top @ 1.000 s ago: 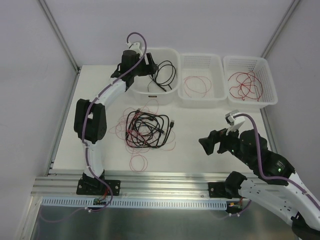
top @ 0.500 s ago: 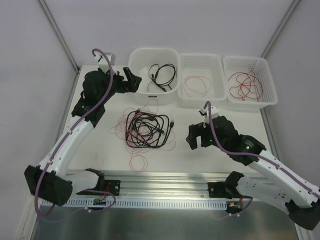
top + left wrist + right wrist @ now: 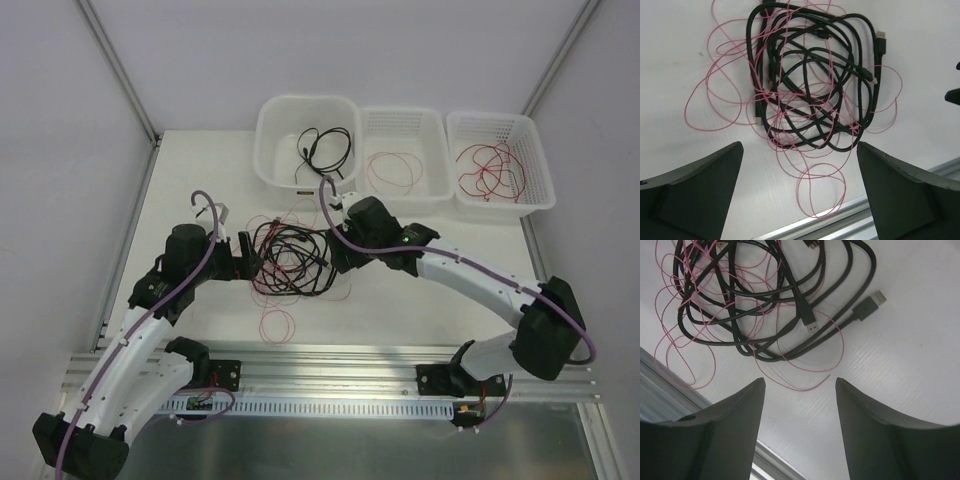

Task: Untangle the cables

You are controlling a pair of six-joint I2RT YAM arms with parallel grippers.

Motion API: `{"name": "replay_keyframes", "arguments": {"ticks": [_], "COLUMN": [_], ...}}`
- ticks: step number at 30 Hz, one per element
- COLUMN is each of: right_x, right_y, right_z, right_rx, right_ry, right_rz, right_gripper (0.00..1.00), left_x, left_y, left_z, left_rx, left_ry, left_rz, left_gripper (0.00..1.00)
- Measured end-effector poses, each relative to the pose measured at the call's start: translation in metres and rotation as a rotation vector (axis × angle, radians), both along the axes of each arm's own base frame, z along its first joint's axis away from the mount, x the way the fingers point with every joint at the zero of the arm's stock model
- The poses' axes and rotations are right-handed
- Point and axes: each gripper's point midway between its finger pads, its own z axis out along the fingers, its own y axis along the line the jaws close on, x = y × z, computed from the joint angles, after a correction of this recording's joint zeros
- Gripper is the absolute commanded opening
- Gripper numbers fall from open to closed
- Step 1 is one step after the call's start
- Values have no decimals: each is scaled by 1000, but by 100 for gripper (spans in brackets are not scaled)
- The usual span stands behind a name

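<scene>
Two robot arms flank the cables (image 3: 290, 258), a knot of black cable and thin red wire on a white table (image 3: 190, 180). The left gripper (image 3: 243, 258) has its jaws spread wide and empty, with the knot just ahead of the gap and spanning its width. The right gripper (image 3: 335, 254), jaws also parted and empty, has the knot ahead and to one side. A USB plug (image 3: 871, 302) lies free beyond its other finger. The best approach is probably to close the right jaws on that loose plug end, not the crossed middle. The left would pin the bundle while the right draws out slowly, so red loops slide off rather than tighten.
</scene>
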Motion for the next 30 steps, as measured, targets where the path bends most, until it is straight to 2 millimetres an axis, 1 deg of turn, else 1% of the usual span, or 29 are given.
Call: {"name": "replay_keyframes", "arguments": {"ticks": [1, 4, 6, 7, 11, 16, 19, 21, 26, 27, 30], "right_x": [5, 20, 28, 31, 41, 48, 50, 53, 61, 62, 63], "right_y": [10, 37, 50, 57, 76, 87, 87, 86, 90, 90, 90], "right_z": [-2, -9, -16, -21, -46, -82, -99, -101, -98, -99, -107], "right_rx": [1, 2, -1, -2, -20, -70, -104, -111, -117, -120, -134], "right_ry": [4, 12, 19, 27, 64, 113, 128, 126, 99, 97, 99], "right_rz": [22, 82, 113, 129, 169, 193, 197, 197, 197, 200, 203], "right_gripper": [58, 55, 52, 49, 44, 43, 42, 41, 40, 38, 36], "left_x": [-3, -7, -7, -7, -7, -8, -8, -8, -8, -8, -8], "left_y": [5, 16, 22, 25, 31, 35, 36, 36, 36, 36, 36], "left_z": [-3, -10, -16, -18, -24, -22, -19, -19, -19, -19, -19], "left_rx": [18, 51, 73, 83, 107, 115, 110, 110, 111, 111, 111], "left_ry": [0, 3, 11, 16, 28, 14, -3, -4, -1, -2, 0], "left_rz": [15, 55, 83, 95, 123, 142, 145, 146, 145, 145, 145], "left_gripper": [99, 99, 99, 99, 99, 99, 99, 99, 99, 99, 99]}}
